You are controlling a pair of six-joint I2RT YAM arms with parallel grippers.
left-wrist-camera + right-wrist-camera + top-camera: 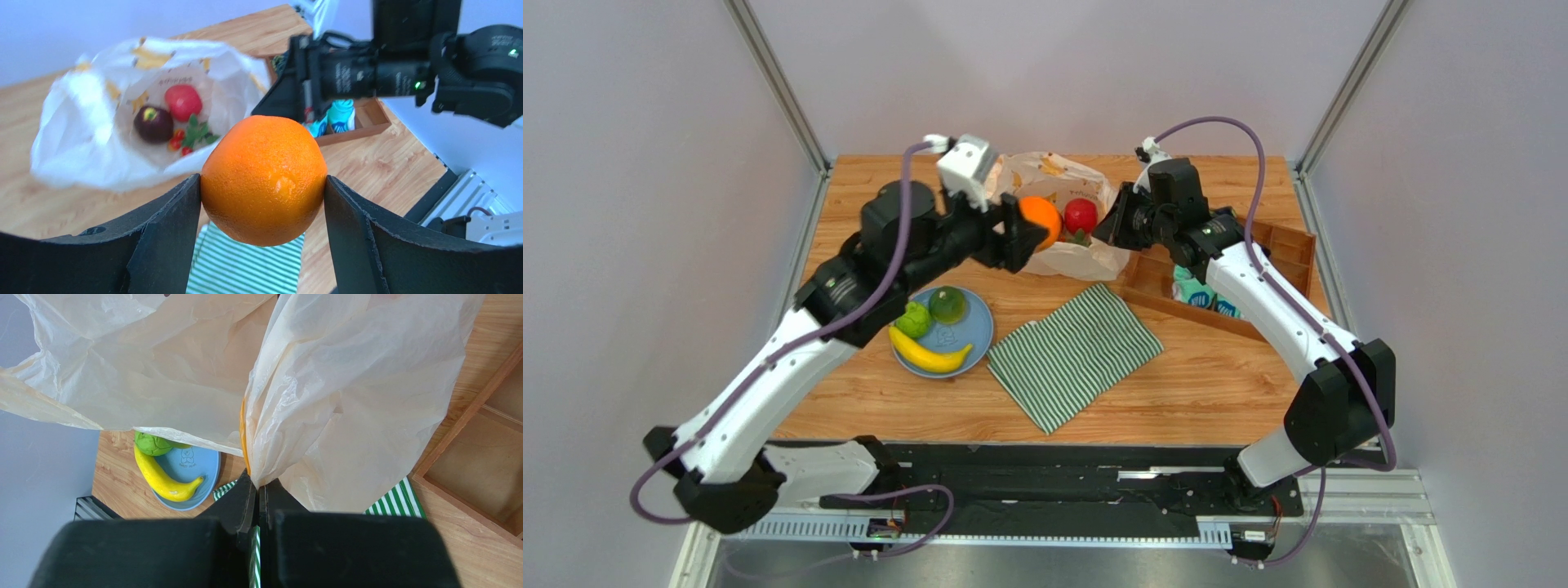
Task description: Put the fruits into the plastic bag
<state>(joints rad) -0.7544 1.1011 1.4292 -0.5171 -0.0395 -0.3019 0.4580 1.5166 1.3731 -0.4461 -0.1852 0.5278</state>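
Reviewing the overhead view first: the left hand (pixel 1028 233) is clamped on the orange (pixel 1042 219) and carries it just at the left lip of the plastic bag (pixel 1053 169). The bag lies on the tabletop (pixel 1210 380) with its mouth turned toward the arms. The right hand (pixel 1122 223) sits at the bag's right edge. A red apple (pixel 1081 216) shows inside the bag. Well to the near left of the bag, a blue plate (pixel 979 333) carries a banana (pixel 932 357) and a green apple (pixel 913 320). A striped cloth (pixel 1075 355) lies just on the near side of the bag.

Left wrist view: both fingers (pixel 166 239) press the orange at its widest girth, clear of the tabletop. Beyond it the bag gapes, with the red apple, a dark fruit (pixel 153 124) and small berries (pixel 183 139) inside. Judgement: the orange is short of the mouth and must go forward before release.

Right wrist view: the right hand's fingers are together on a gathered fold of the bag's film, raised off the tabletop. Judgement: this pinch holds the mouth open for the incoming fruit. The plate, banana and green apple show below the lifted film, outside the bag and awaiting transfer.
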